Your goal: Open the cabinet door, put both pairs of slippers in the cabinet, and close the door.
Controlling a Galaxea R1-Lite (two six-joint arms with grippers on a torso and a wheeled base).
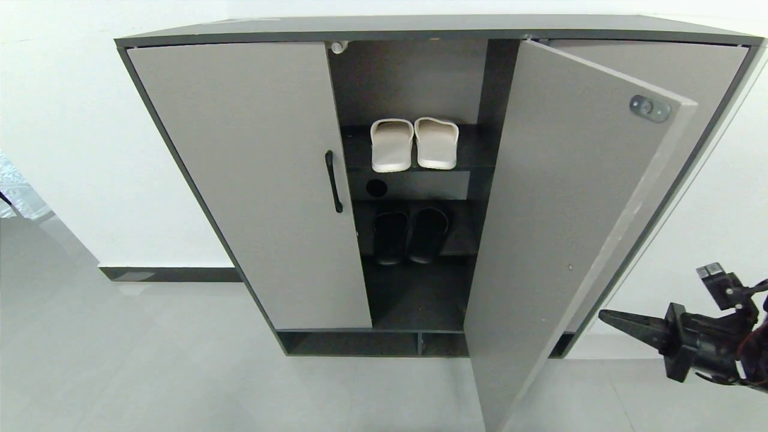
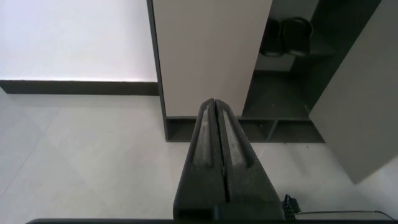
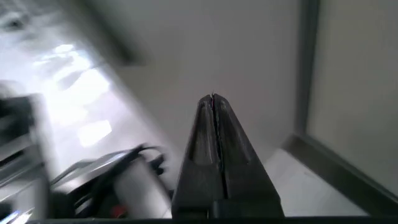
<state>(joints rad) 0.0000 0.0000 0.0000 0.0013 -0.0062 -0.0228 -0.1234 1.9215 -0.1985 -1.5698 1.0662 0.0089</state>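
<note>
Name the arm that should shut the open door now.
Right. The right tool hangs beside the free edge of the open door, on its outer side, likely ready to push it closed. The left tool points at the base of the closed left door. White slippers and black slippers are already shelved.

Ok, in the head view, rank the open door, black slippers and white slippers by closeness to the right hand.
1. Open door, just beside the right hand.
2. Black slippers, on the lower shelf.
3. White slippers, on the upper shelf.
</note>
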